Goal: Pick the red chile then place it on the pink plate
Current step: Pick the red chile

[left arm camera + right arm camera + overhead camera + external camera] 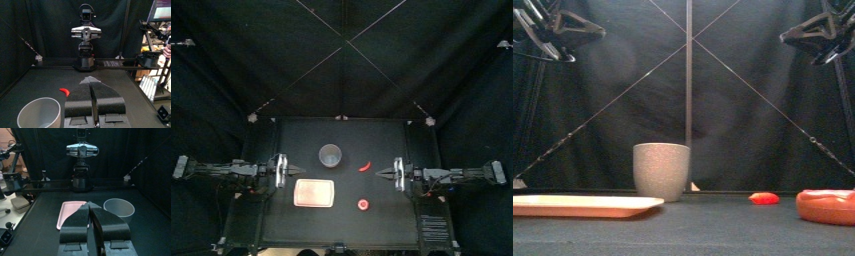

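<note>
The red chile (368, 166) is a small curved toy lying on the table right of centre, also seen as the chile (763, 198) and the chile (64, 91). The pink plate (314, 193) is a flat tray lying front left, seen again as the plate (587, 205) and the plate (69, 212). My left gripper (289, 172) hangs shut and empty at the left edge, high above the table. My right gripper (389, 172) hangs shut and empty at the right, just right of the chile and well above it. Both sets of jaws (92, 81) (93, 206) meet at the tips.
A tall grey speckled cup (330, 154) stands upright behind the plate, left of the chile, also visible as the cup (661, 171). A round red toy (364, 204) lies near the front, right of the plate, seen large as the toy (827, 206).
</note>
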Robot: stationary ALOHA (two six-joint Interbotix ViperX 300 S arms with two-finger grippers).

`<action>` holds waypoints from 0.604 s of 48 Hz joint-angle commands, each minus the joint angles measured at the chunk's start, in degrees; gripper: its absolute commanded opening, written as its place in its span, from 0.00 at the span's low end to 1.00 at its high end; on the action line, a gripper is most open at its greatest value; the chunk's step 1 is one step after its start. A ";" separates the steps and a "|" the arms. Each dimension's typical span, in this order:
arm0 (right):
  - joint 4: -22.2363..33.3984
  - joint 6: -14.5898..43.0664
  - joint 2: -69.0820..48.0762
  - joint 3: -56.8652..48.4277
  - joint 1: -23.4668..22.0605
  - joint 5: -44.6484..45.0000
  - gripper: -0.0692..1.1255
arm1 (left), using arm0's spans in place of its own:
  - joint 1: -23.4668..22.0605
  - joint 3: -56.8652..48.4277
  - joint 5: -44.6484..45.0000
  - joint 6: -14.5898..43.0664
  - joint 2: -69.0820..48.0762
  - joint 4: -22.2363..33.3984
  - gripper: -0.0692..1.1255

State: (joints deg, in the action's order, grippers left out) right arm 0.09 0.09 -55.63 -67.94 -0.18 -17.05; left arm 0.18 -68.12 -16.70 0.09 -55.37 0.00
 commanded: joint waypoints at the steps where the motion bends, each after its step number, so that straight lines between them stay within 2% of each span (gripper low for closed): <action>1: -0.26 0.26 3.69 1.05 -2.29 0.44 0.10 | 0.44 -0.09 -0.97 0.09 -0.53 -0.62 0.07; 8: 0.00 1.23 12.22 4.22 -6.68 6.77 0.10 | 0.44 -0.44 -0.97 0.18 -1.41 -0.70 0.02; 18: 3.69 0.70 26.98 13.80 -10.37 23.99 0.16 | 0.53 -0.70 -0.97 0.18 -1.67 -0.62 0.02; 23: 7.38 0.88 32.26 17.05 -10.28 30.85 0.26 | 0.70 -0.79 -0.97 0.18 -1.67 -0.62 0.02; 29: 10.90 1.23 37.53 19.51 -10.28 36.56 0.48 | 0.97 -0.97 -1.05 0.18 -1.67 -0.70 0.02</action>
State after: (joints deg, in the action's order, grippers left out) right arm 9.14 1.14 -19.95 -50.98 -10.28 16.70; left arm 0.88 -69.70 -17.23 0.26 -57.22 -0.62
